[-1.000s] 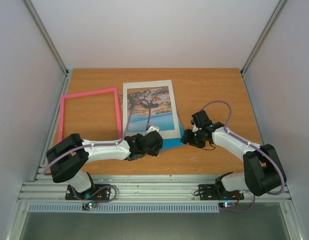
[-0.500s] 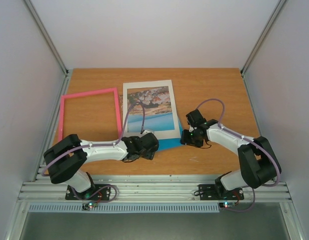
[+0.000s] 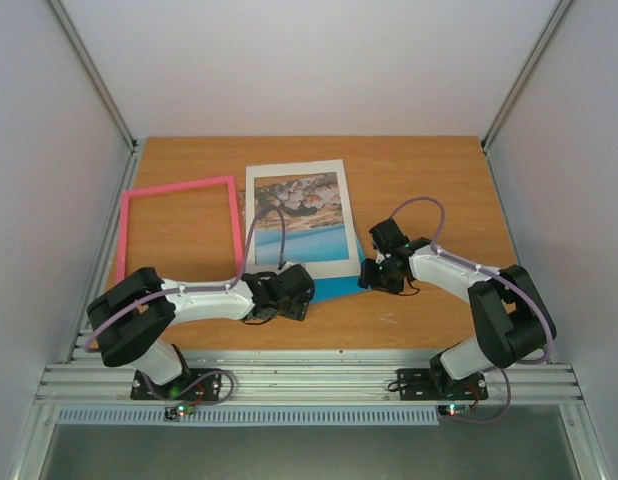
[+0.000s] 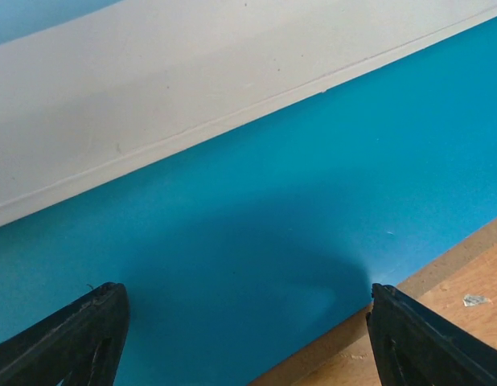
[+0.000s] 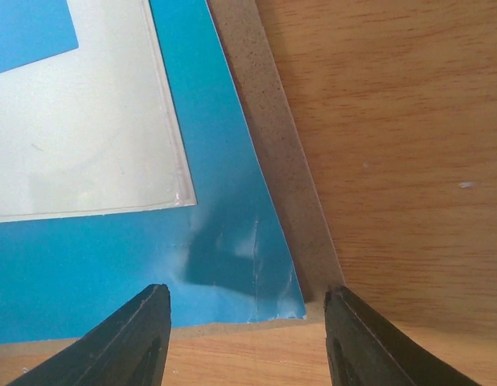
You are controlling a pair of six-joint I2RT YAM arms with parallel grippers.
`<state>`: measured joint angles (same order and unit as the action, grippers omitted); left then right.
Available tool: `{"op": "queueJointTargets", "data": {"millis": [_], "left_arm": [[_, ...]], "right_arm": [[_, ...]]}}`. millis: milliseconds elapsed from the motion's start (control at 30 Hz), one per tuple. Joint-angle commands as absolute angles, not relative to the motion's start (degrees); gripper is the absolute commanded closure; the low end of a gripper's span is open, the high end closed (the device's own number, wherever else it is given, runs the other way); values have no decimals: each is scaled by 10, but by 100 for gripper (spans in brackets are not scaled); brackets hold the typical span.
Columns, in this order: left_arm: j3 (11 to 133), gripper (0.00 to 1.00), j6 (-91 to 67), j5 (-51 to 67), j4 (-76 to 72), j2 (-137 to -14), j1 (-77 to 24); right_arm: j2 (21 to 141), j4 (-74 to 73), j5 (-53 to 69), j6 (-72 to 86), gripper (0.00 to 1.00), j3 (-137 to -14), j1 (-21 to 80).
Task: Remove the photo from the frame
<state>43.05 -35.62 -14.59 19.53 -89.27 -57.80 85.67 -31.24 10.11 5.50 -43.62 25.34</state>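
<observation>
**Desk:** Near edge first. What are the arms doing?

**Photographer:** The left gripper (image 3: 286,293), low and centre, hangs over the near edge of the stack with its jaws wide apart and nothing between them. The right gripper (image 3: 372,275), just right of it, has its jaws parted around a blue corner and clamps nothing. It looks lined up to catch that loose corner.

**Desk:** And the photo?

**Photographer:** The photo (image 3: 300,214) lies mid-picture under a white mat (image 3: 333,263). Its blue corner seems to poke out at lower right over a brown board (image 5: 273,161), probably skewed so an edge is free to pinch.

**Desk:** The frame?

**Photographer:** The frame (image 3: 179,186), pink and empty, lies flat at upper left, beside the stack, with the left arm reaching across its near end. The print is out of it, though mat and board sandwich it on the table (image 3: 419,170).
</observation>
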Motion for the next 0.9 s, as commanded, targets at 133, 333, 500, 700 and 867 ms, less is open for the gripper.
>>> {"op": "queueJointTargets", "data": {"millis": [133, 333, 500, 700, 867], "left_arm": [[408, 18, -384, -102, 164, -914, -572], [387, 18, -400, -81, 144, -918, -570], [382, 19, -405, -73, 136, -922, -570], [382, 19, -403, -76, 139, -914, -570], [384, 19, -403, -75, 141, -912, -570]], "right_arm": [[870, -264, 124, 56, 46, -417, 256], [844, -230, 168, 68, 46, -387, 230], [822, -187, 229, 75, 46, -358, 207], [782, -131, 303, 90, 46, -317, 158], [765, -142, 316, 82, 46, -305, 134]]}}
